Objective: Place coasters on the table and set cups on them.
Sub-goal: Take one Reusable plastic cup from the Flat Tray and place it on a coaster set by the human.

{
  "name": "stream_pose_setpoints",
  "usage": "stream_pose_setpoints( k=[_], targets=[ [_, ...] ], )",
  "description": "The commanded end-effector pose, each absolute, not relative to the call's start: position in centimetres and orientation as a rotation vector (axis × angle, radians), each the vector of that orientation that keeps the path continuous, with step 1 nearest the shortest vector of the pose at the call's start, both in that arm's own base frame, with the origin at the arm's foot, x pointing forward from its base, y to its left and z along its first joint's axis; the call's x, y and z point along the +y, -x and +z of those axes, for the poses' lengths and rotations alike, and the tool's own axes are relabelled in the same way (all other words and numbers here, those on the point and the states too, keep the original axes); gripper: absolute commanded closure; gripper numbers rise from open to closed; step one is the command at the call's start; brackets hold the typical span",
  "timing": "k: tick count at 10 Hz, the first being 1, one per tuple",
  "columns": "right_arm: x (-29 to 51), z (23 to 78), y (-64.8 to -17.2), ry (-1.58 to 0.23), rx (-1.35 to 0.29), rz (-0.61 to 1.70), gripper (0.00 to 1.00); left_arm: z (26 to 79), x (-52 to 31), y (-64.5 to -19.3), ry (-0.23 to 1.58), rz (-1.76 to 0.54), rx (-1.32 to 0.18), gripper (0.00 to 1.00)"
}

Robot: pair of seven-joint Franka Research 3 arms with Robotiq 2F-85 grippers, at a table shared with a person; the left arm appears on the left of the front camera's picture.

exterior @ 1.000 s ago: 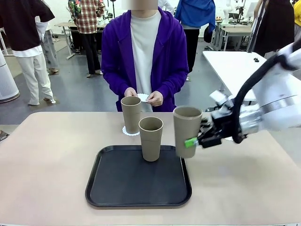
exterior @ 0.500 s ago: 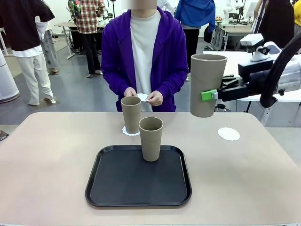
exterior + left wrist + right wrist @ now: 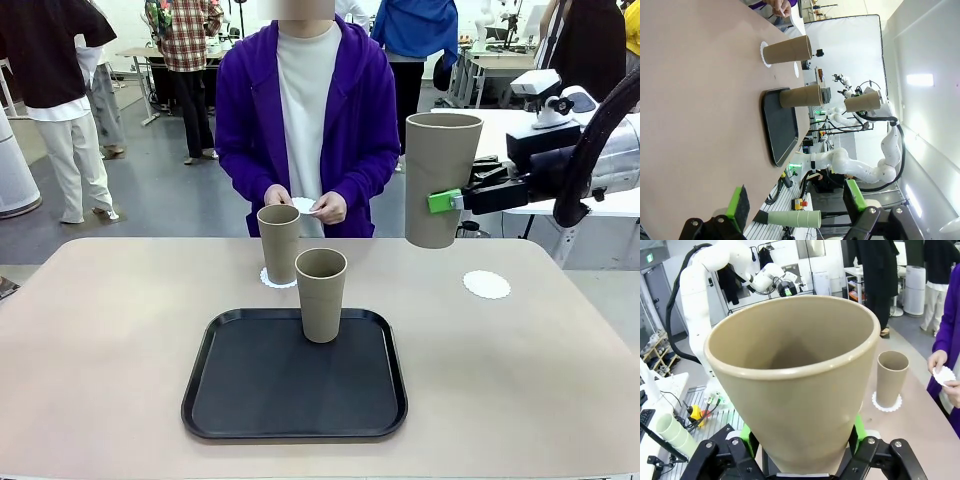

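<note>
My right gripper [image 3: 441, 201] is shut on a tan cup [image 3: 442, 180], holding it upright high over the table's [image 3: 100, 330] right side. The same cup [image 3: 795, 375] sits between the green pads [image 3: 858, 426] in the right wrist view. Below and to its right a bare white coaster [image 3: 486, 284] lies on the table. A second cup [image 3: 279, 243] stands on a coaster [image 3: 275, 279] near the person. A third cup [image 3: 321, 294] stands at the far edge of the black tray [image 3: 295, 400]. My left gripper [image 3: 796, 200] is open and holds nothing, off the table's left end.
The person stands at the far side with both hands [image 3: 330, 210] together, holding a white coaster [image 3: 305, 207]. A white table [image 3: 500, 140] stands behind my right arm. Bare tabletop lies left and right of the tray.
My right gripper has carried the cup up and to the right, from beside the tray's right edge to high over the table's right side. Over the last half second it has hardly moved.
</note>
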State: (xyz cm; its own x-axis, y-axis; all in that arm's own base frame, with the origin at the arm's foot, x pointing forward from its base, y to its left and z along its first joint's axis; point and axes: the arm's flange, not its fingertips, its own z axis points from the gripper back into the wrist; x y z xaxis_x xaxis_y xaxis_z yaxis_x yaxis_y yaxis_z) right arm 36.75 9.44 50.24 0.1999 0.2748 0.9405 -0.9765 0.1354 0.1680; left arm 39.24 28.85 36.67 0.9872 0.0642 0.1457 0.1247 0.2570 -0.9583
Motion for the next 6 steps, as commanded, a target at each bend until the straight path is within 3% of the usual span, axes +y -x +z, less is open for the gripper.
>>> stream_pose_setpoints(
  k=[1,6],
  targets=[
    [7.0,48.9,-40.7,-0.947,-0.991,1.065,0.16,37.0,28.9,-39.2,1.308,-0.037,-0.167,0.00],
    [-8.7,45.1,-52.1,-0.794,-1.135,0.747,0.16,37.0,28.9,-39.2,1.308,-0.037,-0.167,0.00]
  ],
)
